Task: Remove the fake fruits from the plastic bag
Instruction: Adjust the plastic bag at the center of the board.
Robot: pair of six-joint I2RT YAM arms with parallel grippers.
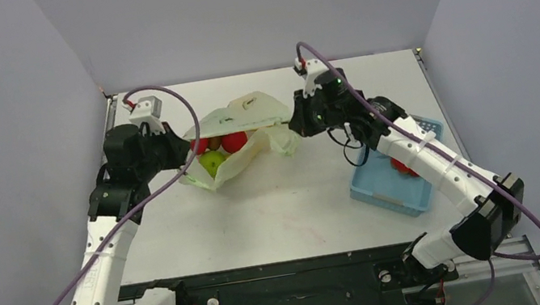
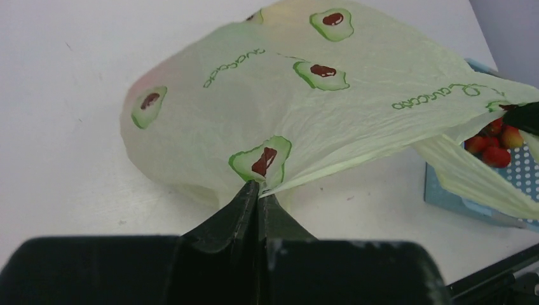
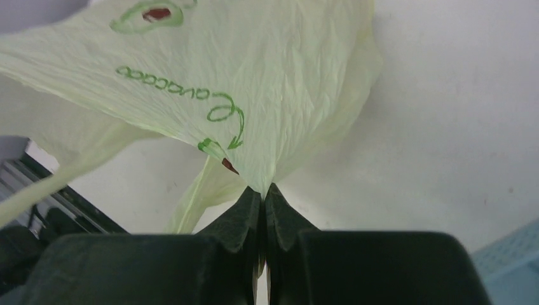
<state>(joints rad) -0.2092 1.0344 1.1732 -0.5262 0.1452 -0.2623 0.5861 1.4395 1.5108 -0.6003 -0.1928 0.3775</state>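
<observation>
Thin, crinkly plastic, pale yellow-green w/ avocado prints: noted the plastic bag [image 1: 244, 115] at the back-centre of the desk [image 1: 276, 209], stretched btwn both arms, lower side resting on the desk, upper side lifted so the mouth gaped. Spotted fake fruits [image 1: 221, 150] in the opening, two red and one green, bunched toward the left end. Saw left pincer [image 2: 257, 190] clamped tight on the bag's film at its left edge. Saw right pincer [image 3: 264, 194] likewise pinched together on film at the opposite edge, beside a loop handle. Noted blue basket [image 1: 390, 182] off to the right, apart from the bag, w/ small red fruits in it.

Judged the film v. light & limp, no stiffness, prob. slippery, apt to sag wherever unsupported and to tear under a hard pull. Judged the fruits light, hard, glossy, rounded, so likely to roll once out & to slip from a shallow pinch. Best hold for the bag, imo: edges or handles. For a fruit: across its widest part, reached through the opening. Couldn't tell whether more fruits hid deeper inside.
</observation>
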